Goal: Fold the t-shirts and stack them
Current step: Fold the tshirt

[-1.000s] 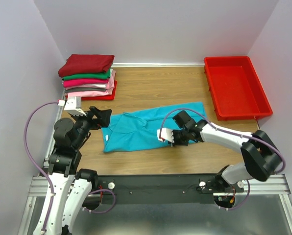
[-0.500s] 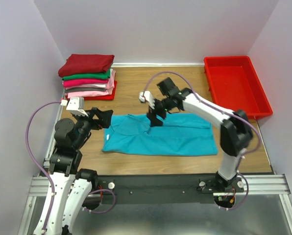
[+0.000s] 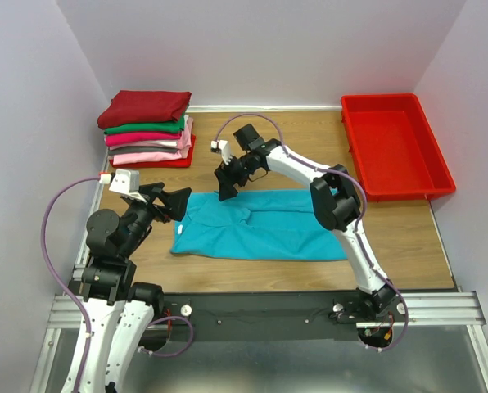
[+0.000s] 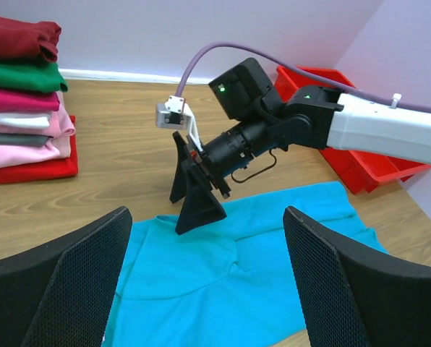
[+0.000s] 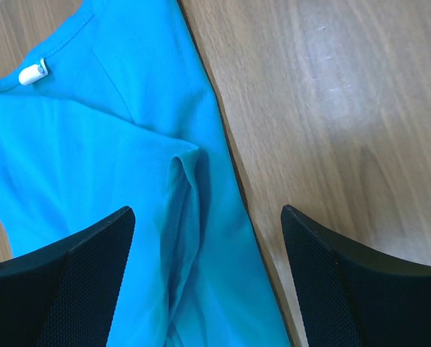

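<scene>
Teal cotton lies spread at the middle of the wooden tabletop (image 3: 252, 147): one tee (image 3: 260, 229), flat, its collar end toward 9 o'clock and its hem toward 3 o'clock. The cloth is mostly smooth. The right wrist view shows a small white label (image 5: 33, 72) at the neckline and a short raised crease (image 5: 183, 170) just inside the tee's edge, with bare wood beside it.

At 10 o'clock, in the far left corner, sits the stack (image 3: 146, 127) of folded tees, dark red on top, then green, magenta and pinks, well apart from the teal one. A red bin (image 3: 391, 151) stands at 2 o'clock.

The right arm (image 3: 301, 168) reaches across to the tee's far edge, at about 11 o'clock from the cloth's middle. The right jaws stand wide and point down over that edge with nothing between them; whether their tips touch the cloth is hard to tell from above.

The left arm (image 3: 113, 233) is raised at 8 o'clock. The left jaws are wide too, holding nothing, just beside the tee's collar end and facing toward 3 o'clock.
</scene>
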Robot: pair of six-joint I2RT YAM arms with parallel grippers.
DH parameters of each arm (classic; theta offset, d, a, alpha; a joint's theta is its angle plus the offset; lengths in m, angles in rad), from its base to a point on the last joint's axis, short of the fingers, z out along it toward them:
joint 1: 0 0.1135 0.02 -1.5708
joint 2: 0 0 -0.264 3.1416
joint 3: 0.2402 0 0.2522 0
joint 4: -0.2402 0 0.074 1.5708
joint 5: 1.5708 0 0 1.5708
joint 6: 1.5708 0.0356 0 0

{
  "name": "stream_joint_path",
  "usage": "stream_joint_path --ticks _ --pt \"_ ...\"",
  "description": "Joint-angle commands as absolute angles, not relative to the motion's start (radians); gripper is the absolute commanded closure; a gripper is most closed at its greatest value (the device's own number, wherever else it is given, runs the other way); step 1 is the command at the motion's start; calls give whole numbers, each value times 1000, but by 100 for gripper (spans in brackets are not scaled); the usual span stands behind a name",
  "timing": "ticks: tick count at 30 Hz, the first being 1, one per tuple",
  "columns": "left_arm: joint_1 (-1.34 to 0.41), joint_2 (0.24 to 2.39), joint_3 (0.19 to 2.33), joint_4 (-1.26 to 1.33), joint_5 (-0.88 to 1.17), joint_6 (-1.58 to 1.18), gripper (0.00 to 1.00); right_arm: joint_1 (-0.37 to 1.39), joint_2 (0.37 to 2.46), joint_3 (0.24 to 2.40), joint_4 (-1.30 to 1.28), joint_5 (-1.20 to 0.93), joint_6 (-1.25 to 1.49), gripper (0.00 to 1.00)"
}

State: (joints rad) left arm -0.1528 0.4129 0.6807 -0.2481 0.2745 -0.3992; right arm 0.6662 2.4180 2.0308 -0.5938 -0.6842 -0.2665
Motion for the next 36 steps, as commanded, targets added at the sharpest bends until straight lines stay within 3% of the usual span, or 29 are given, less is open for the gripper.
stream_joint_path --ticks 1,6,12,15,22,29,36 --pt "-156 403 670 -222 313 -382 7 673 2460 2069 -606 -730 -210 12" --pt "-156 402 669 -222 311 -382 7 673 2511 2095 -604 -666 -177 18" --pt "-156 402 669 -222 308 -382 7 672 2559 2126 -609 -670 -135 40" --pt "-156 403 667 -222 310 -383 7 672 2563 2115 -611 -707 -124 54" --pt "-156 408 667 -222 307 -382 7 586 2545 2117 -611 -762 -78 100" --pt "-156 413 667 -221 308 -382 7 425 2490 2083 -601 -698 -41 100" --pt "-156 422 666 -216 313 -385 7 256 2453 2042 -479 -422 193 100"
